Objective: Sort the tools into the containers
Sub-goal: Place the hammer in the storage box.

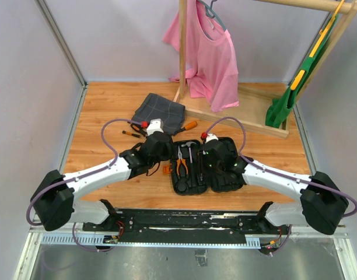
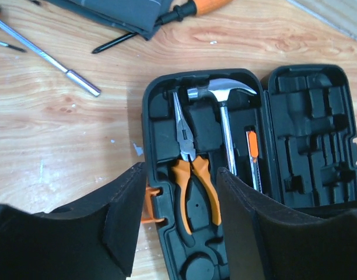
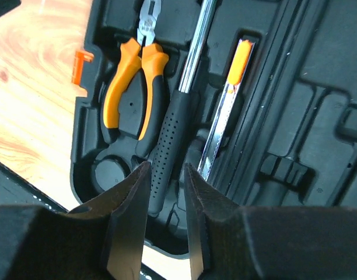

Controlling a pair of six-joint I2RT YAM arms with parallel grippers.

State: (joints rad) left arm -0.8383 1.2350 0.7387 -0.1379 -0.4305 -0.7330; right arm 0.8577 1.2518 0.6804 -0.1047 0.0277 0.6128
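Note:
The black tool case [image 1: 225, 175] lies open in the middle of the table. Its left half holds orange-handled pliers [image 2: 193, 175], a steel-headed hammer [image 2: 222, 93] and a slim orange-tipped tool [image 2: 253, 154]. My left gripper [image 2: 179, 175] is open and empty, hovering over the pliers and the case's orange clasp [image 2: 150, 204]. My right gripper [image 3: 165, 169] is slightly open, its fingers either side of the hammer's black handle [image 3: 170, 134], which lies in its slot. Screwdrivers [image 2: 50, 58] lie loose on the wood left of the case. One with an orange handle [image 2: 196, 7] pokes out from under the cloth.
A dark grey checked cloth [image 1: 159, 111] lies behind the case. A wooden rack [image 1: 237, 114] with a pink shirt [image 1: 210, 58] and a green garment [image 1: 289, 93] stands at the back. White walls close in both sides.

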